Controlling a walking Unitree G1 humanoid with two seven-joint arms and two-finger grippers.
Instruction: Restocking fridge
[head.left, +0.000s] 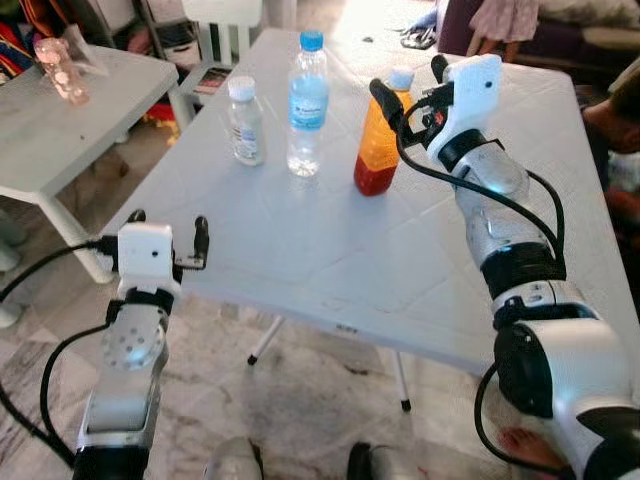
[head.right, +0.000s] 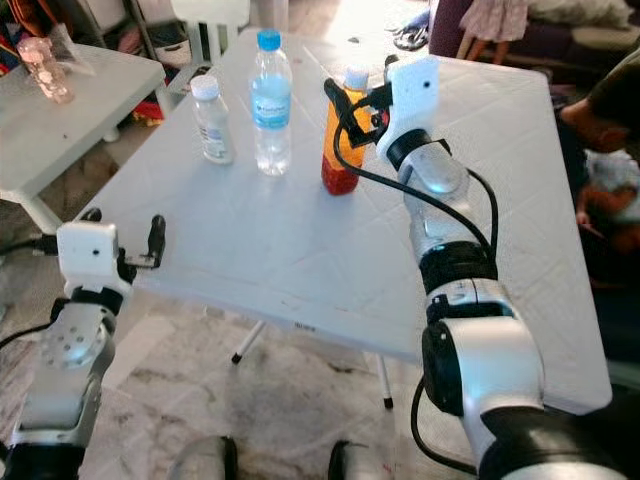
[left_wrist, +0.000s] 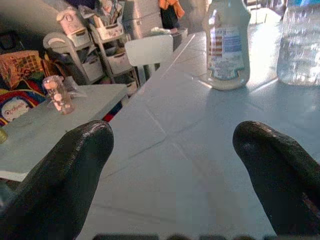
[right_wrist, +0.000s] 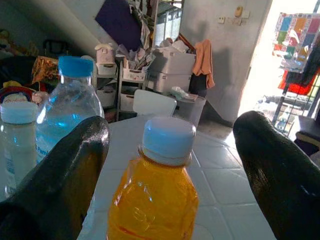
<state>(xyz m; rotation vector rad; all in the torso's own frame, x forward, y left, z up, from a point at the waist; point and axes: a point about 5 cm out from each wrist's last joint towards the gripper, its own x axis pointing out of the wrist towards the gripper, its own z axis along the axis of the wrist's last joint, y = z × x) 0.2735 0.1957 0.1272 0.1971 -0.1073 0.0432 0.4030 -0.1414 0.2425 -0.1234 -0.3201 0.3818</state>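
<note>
With my right hand (head.left: 408, 88) spread around the orange juice bottle (head.left: 378, 150) at upper centre of the white desk (head.left: 300, 250), I'd centre the fingers below its cap before squeezing; left hand (head.left: 168, 240) idles spread.

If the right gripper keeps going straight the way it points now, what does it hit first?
Most likely the orange juice bottle with the white cap, centred between the open jaws of the right gripper. The clear blue-capped water bottle stands off to the side.
</note>
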